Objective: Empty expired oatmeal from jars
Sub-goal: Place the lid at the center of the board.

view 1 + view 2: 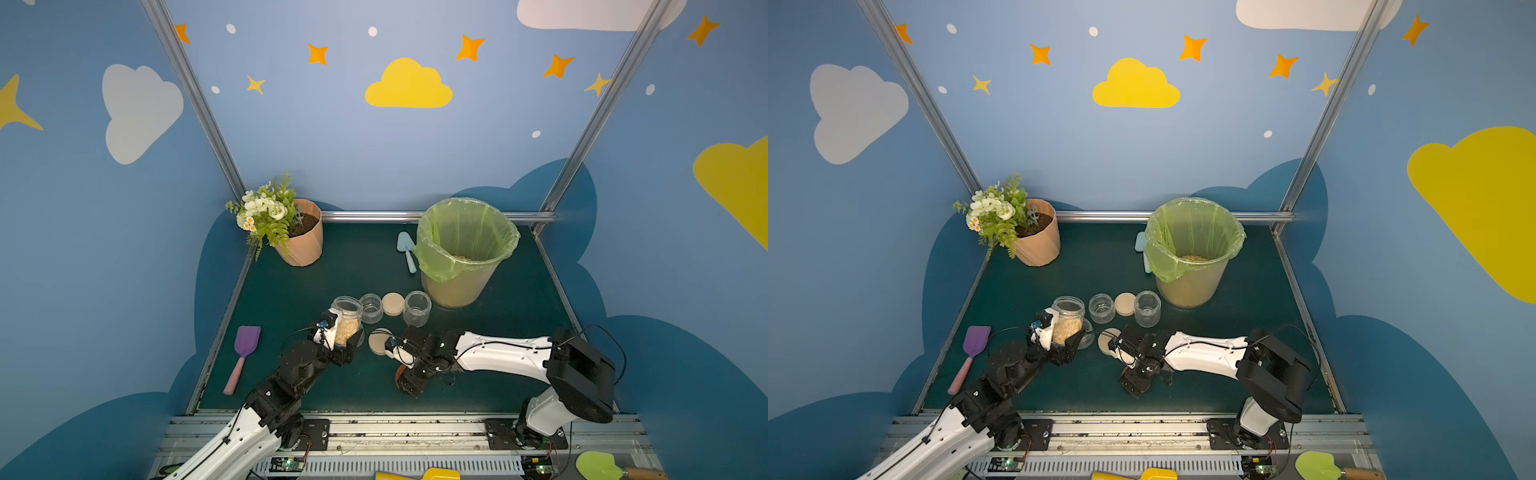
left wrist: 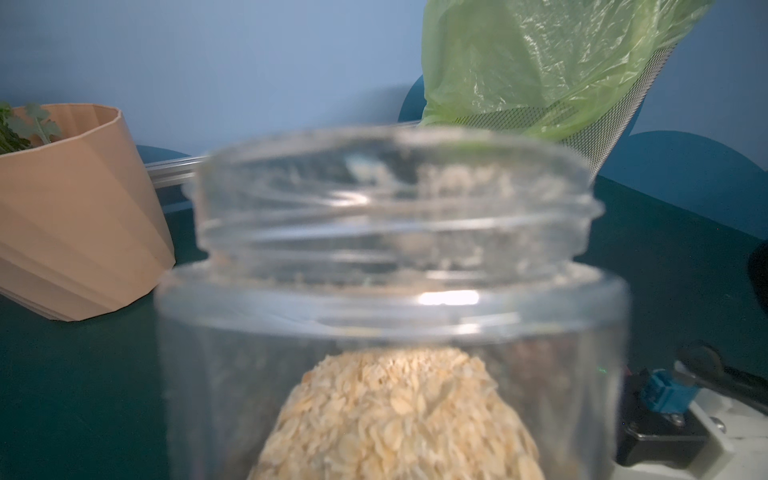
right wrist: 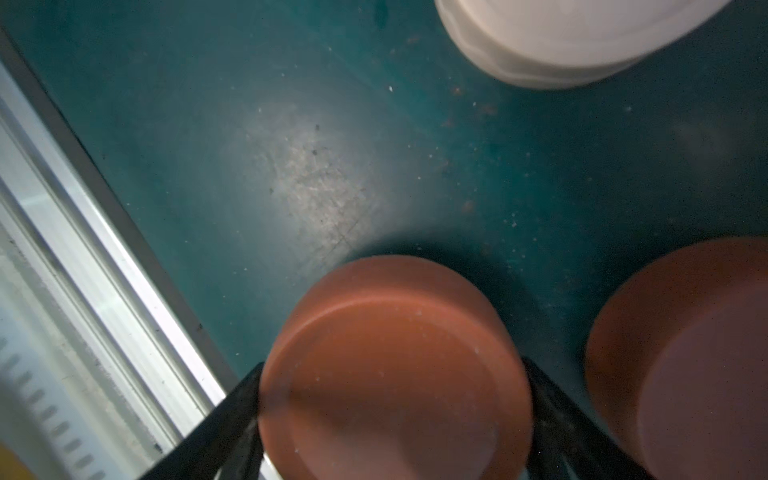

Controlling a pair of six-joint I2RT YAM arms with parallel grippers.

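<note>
Left pincer [image 1: 341, 338] clamped round the body of an uncapped jar [image 1: 347, 316], which stands upright with its mouth up. Oatmeal [image 2: 395, 419] fills the lower part. The bin [image 1: 465, 249], green-lined, stands beyond the held jar and off to the right, past two empty jars [image 1: 371, 307] on the tabletop [image 3: 291, 166].

Right pincer [image 3: 392, 407] closed on a rust-red lid [image 3: 395, 345], low over the tabletop near the front rail (a second red lid [image 3: 681, 361] lies just beside it).

Judgement: the pour turns on the line from jar to bin. The right arm sits nearer the bin, but the left carries the load. It likely must cross above the empties, then tip the jar's long axis from vertical toward the rim.
</note>
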